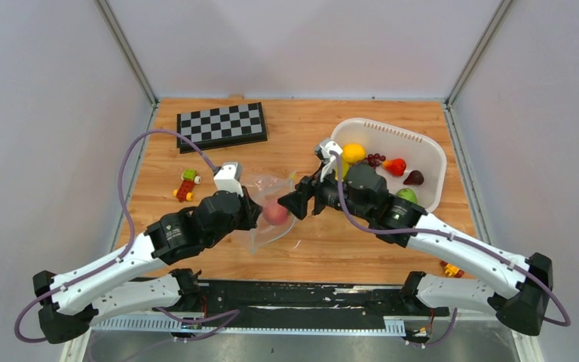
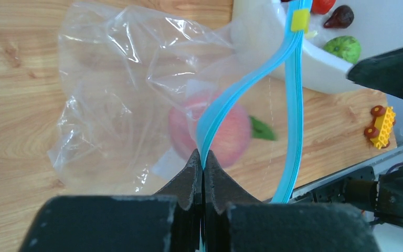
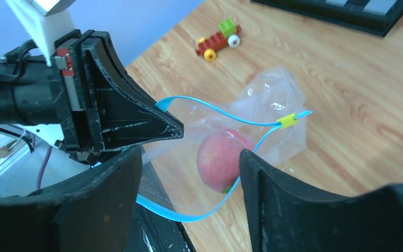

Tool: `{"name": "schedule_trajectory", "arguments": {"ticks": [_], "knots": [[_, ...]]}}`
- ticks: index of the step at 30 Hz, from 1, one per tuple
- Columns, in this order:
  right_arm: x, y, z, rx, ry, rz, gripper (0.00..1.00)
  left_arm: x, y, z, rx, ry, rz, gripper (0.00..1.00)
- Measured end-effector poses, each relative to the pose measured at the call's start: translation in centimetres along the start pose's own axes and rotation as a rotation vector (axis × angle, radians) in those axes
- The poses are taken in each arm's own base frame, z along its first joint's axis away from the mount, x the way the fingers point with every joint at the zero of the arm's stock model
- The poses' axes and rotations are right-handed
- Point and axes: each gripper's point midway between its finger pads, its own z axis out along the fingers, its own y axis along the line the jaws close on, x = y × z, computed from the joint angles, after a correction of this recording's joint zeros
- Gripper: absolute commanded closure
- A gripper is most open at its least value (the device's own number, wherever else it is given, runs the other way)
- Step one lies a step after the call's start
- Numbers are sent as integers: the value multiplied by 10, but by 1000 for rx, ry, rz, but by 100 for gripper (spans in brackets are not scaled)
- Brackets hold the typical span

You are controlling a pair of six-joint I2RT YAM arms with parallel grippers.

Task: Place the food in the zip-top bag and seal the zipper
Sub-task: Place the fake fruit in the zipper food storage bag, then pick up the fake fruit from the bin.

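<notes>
On top of the wooden table [image 1: 309,128], both arms reached toward the middle, left from the near left, right from the near right. White perforated basket [image 1: 392,127] sat at the far right, black-and-white checkerboard [image 1: 222,125] at the far left.

Zip-top bag [image 1: 270,187] lay mid-table between the two grippers, clear and crinkled, mouth open. Left gripper [image 2: 203,157] was clamped tight on the zipper [image 2: 246,79], fingers pressed together on one teal-blue lip and holding it up off the wood. The other lip bowed away, so the two strips made a loop in the right wrist view.

Right gripper [image 3: 189,155] stood just right of the bag mouth, jaws apart, nothing between them; looking down past its fingers, the peach showed below.

Pink peach [image 1: 275,213] lay inside the bag, resting on the table through the plastic, green leaf toward the near side.

Rest of the food sat in the basket: yellow lemon [image 1: 353,153], purple grapes [image 1: 375,159], a red-orange piece [image 1: 396,166], a dark piece [image 1: 414,177], a green fruit [image 1: 407,195] partly hidden by the right arm. Couldn't tell what the dark one was.

Red-yellow-green toy car [image 1: 187,185] sat left of the bag, well apart. Yellow toy block [image 2: 380,125] sat by the near right table edge. Small yellow slider [image 3: 287,121] sat at the far end of the zipper.
</notes>
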Motion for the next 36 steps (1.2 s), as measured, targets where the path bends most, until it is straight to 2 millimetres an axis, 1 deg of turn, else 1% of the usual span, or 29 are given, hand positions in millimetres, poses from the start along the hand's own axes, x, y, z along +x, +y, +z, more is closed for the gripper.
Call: {"name": "schedule_trajectory", "arguments": {"ticks": [1,2,5,6,7,9,11,14,16,18,20,21,24,26,27,29,31,32,34,36], "knots": [[-7,3,-6,-9,-24,-2,40,-3,0,-2,-3,-2,2,100],[-14,6,-11,-13,-48,-4,39,-9,-1,-6,-7,-10,5,100],[-30,3,-27,23,-108,-3,26,-37,-5,-22,-20,-61,11,100],[-33,-1,-32,53,-116,-4,25,-48,-7,-28,-25,-83,11,100],[-33,-4,-33,71,-115,0,24,-55,-9,-31,-25,-97,9,100],[-31,-13,-32,122,-96,2,22,-62,-11,-34,-27,-110,13,100],[-26,-19,-29,155,-75,3,22,-61,-9,-33,-36,-106,23,100],[-16,-32,-27,218,-46,10,21,-53,-3,-26,-82,-76,54,100],[-16,-42,-30,271,-55,19,18,-44,2,-19,-117,-44,87,100],[-17,-55,-35,343,-70,28,17,-30,10,-8,-171,11,141,100],[-18,-76,-42,433,-81,39,17,-17,16,2,-220,57,187,100],[-20,-91,-46,485,-86,48,17,-10,19,7,-233,80,207,100],[-31,-158,-74,688,-120,107,17,11,22,14,-218,141,239,100],[-39,-209,-100,823,-159,166,16,19,20,17,-187,152,230,100],[-39,-232,-111,874,-171,197,16,20,20,17,-177,152,226,100],[-33,-263,-121,928,-165,245,15,21,18,17,-156,145,216,100],[-22,-287,-117,943,-132,286,15,18,15,16,-139,131,205,100],[-16,-296,-113,943,-113,301,15,17,13,16,-131,124,200,100],[2,-313,-99,933,-55,334,13,15,11,15,-118,117,192,100],[20,-323,-84,915,3,364,11,13,8,14,-106,107,183,100]]}}
